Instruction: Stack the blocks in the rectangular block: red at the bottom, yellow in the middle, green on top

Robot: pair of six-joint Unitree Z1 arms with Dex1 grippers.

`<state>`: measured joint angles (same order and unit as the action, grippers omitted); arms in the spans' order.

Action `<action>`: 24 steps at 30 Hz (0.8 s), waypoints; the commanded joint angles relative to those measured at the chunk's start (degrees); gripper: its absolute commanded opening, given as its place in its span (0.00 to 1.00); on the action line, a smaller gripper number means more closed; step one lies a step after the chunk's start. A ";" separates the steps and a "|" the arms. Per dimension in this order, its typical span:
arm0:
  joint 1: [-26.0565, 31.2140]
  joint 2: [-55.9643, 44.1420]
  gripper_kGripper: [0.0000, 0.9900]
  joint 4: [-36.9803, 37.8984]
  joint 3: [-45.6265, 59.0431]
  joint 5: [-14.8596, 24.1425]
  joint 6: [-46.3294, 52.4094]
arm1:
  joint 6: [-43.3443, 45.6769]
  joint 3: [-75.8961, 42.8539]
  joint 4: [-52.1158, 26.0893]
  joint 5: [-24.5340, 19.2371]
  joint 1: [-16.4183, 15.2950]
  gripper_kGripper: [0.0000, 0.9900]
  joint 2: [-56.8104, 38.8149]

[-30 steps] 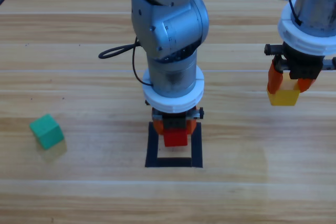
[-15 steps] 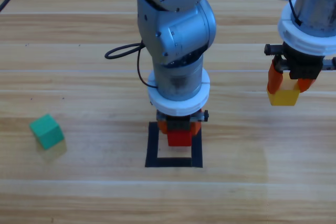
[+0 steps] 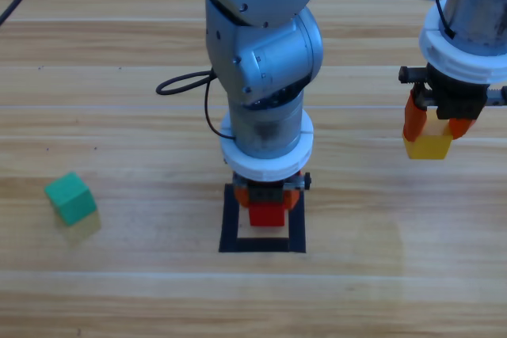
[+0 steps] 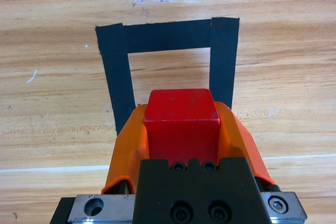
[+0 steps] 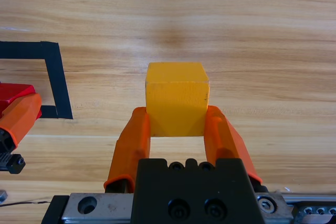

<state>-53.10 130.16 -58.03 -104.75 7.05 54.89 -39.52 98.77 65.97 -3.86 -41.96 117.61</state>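
A wooden table (image 3: 142,290) of pale planks carries everything; a nearly square outline of black tape (image 3: 230,223) lies flat at its middle, bare wood inside; a teal-green cube (image 3: 70,198) rests well to the left.

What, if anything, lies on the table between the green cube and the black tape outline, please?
Nothing: in the high view only bare wood runs from the green cube to the tape outline.

The red cube (image 3: 267,215) is held in the left gripper, just above the black tape square (image 3: 230,227). The yellow cube (image 3: 428,146) is up at the right. The green cube (image 3: 70,198) lies tilted, far left.
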 commanded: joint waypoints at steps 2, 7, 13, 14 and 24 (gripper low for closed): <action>-1.13 2.91 0.00 1.43 1.13 0.77 -0.23 | 0.05 -1.56 -1.37 0.35 -1.63 0.00 2.80; -1.13 3.17 0.00 2.22 1.66 0.77 -0.14 | 0.14 -1.65 -1.37 0.35 -1.63 0.00 2.80; -1.13 2.99 0.00 2.40 2.10 0.77 -0.14 | 0.14 -1.82 -1.37 0.44 -1.63 0.00 2.80; -1.13 2.99 0.00 2.40 2.27 0.77 -0.23 | 0.14 -1.82 -1.37 0.44 -1.63 0.00 2.80; -1.13 3.52 0.00 2.49 2.45 1.04 -0.40 | 0.23 -1.82 -1.37 0.44 -1.63 0.00 2.80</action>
<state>-53.11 130.92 -56.27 -103.31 7.17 54.89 -39.51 98.57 65.94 -3.86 -41.96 117.61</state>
